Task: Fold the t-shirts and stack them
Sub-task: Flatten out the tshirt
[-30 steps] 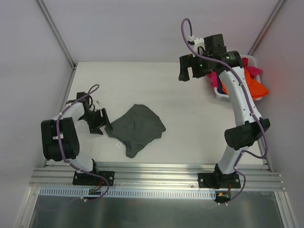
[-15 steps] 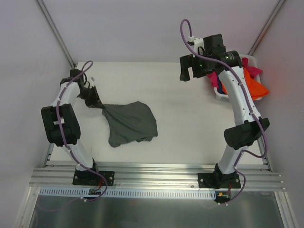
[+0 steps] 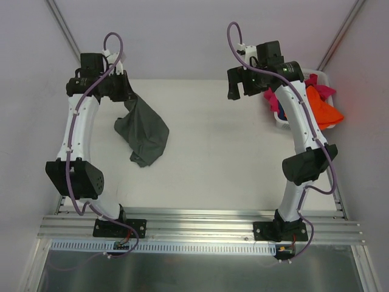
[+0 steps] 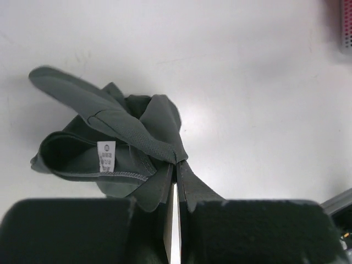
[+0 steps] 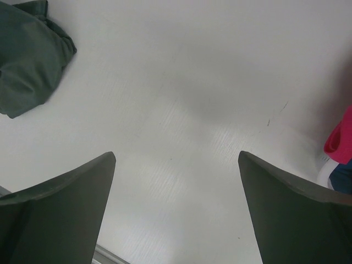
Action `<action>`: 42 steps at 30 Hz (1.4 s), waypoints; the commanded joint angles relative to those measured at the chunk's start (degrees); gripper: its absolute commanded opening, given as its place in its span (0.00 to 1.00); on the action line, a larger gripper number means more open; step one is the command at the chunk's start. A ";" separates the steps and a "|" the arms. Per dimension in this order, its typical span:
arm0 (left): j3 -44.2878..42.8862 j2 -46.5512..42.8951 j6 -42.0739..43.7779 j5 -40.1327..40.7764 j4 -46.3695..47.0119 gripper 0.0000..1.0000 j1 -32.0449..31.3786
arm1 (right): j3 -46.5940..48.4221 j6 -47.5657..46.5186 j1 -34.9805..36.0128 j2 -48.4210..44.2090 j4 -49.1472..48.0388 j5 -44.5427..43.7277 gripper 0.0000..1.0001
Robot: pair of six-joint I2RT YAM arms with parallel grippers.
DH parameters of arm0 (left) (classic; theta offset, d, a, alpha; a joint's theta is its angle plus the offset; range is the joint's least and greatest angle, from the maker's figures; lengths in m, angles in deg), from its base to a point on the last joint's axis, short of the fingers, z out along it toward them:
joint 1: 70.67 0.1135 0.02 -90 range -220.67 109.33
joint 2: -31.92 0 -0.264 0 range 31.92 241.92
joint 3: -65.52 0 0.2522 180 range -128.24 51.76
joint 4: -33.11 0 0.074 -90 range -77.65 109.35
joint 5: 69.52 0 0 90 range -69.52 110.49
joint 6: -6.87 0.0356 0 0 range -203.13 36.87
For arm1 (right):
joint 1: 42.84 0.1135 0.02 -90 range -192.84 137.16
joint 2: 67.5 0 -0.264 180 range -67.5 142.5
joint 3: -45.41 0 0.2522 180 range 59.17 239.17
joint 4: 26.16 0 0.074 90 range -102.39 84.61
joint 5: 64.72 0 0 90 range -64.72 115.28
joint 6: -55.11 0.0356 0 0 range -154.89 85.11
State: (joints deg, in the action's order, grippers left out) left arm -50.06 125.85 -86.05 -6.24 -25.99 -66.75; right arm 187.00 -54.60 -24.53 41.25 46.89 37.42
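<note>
The left gripper is clenched on a fold of the dark grey-olive t-shirt above the far left corner of the surface. The cloth hangs bunched from it, with its long axis running toward the near edge. The right gripper is released and empty by the far edge, well apart to the right, so it probably must cross leftward to take a second corner.

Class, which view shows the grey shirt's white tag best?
Left wrist: the tag faces the lens on the grey shirt. The top view shows the shirt bunched, no tag; right wrist catches only a part of it.
</note>
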 commanded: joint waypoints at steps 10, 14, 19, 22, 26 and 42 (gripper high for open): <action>-19.80 -7.01 3.72 -8.78 3.06 0.00 -3.57 | 5.15 0.54 0.41 1.46 -1.45 -0.89 0.99; -26.48 -4.99 3.09 -8.79 4.65 0.00 -3.66 | 6.20 0.37 0.33 2.34 -1.45 -1.16 0.99; -40.79 0.37 6.42 -6.68 5.96 0.00 -5.23 | 7.34 0.46 0.33 3.40 -1.37 -0.54 1.00; -43.20 0.29 7.75 -5.80 7.54 0.00 -7.43 | 7.78 -0.94 0.68 3.31 -0.84 1.91 0.99; -43.90 -0.68 10.12 -5.01 8.25 0.00 -11.47 | 6.47 -1.92 1.91 2.43 -0.58 2.71 1.00; -46.72 2.66 14.17 5.63 13.26 0.00 -27.80 | 14.29 6.09 -11.35 1.21 -6.11 -10.03 1.00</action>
State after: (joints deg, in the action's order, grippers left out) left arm -98.50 128.21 -71.93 -1.54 -15.92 -90.42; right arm 197.82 -50.46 -31.40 45.58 44.23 31.78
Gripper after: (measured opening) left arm 0.009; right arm 0.993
